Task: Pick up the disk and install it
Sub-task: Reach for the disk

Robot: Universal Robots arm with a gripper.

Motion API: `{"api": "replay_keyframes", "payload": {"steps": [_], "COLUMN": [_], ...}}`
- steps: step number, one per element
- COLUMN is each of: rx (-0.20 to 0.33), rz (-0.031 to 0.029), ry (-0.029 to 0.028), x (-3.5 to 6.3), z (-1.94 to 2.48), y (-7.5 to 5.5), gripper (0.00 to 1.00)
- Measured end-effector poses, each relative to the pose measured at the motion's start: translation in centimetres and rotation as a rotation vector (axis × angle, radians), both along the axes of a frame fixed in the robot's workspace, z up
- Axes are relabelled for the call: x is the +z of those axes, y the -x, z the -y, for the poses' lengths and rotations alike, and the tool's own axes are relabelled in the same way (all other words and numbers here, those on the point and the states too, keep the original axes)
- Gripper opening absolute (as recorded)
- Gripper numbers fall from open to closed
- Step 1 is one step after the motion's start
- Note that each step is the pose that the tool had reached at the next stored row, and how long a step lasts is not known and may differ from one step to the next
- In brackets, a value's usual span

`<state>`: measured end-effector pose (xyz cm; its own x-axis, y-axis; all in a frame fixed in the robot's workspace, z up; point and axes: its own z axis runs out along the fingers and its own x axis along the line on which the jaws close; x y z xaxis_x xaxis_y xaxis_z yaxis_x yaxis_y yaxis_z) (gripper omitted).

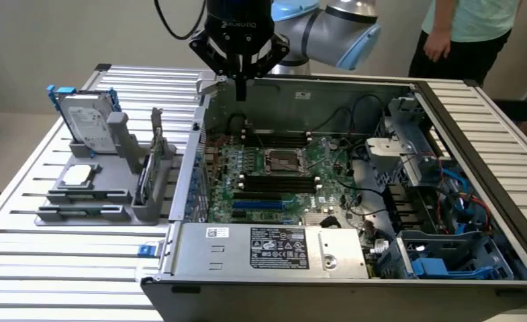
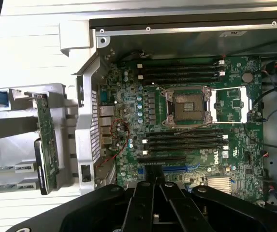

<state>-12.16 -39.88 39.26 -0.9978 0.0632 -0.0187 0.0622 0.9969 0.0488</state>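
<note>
Judging from how things lie, you have the whole job ahead of you. The disk (image 1: pixel 88 119) stands upright on its edge in the grey holder (image 1: pixel 129 213) on the bench (image 1: pixel 48 282), at the exterior view's left. Its blue caddy frames the silver body, and nothing grips or touches it. The hand (image 1: pixel 241 94) hangs well apart from it, over the far corner of the open computer case (image 1: pixel 335 295) and above the motherboard (image 1: pixel 281 174). Its fingers (image 2: pixel 143 208) are clenched together with nothing between them, and the wrist view looks straight down past them onto the board and its bare processor socket (image 2: pixel 186 107). Do not count the small square chip (image 1: pixel 77 176) lying flat on the holder, or the large silver box (image 1: pixel 272 247) at the case's near wall, as the part you want. The bay with blue fittings (image 1: pixel 442 265), in the case's near corner at the exterior view's right, looks to me the likely home for the disk, and I see no drive seated there. So neither the pick-up nor the install shows as done. A person (image 1: pixel 464 33) stands behind the bench.
</note>
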Motion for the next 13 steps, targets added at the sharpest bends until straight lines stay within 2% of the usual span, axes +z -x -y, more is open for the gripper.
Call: {"api": "replay_keyframes", "payload": {"steps": [5, 13], "rx": [0.000, 0.001], "rz": [0.0037, 0.0037], "ry": [0.0001, 0.0002], "x": [0.00, -0.10], "z": [-0.23, -0.84], "y": [2.0, 5.7], "gripper": [0.11, 0.11]}}
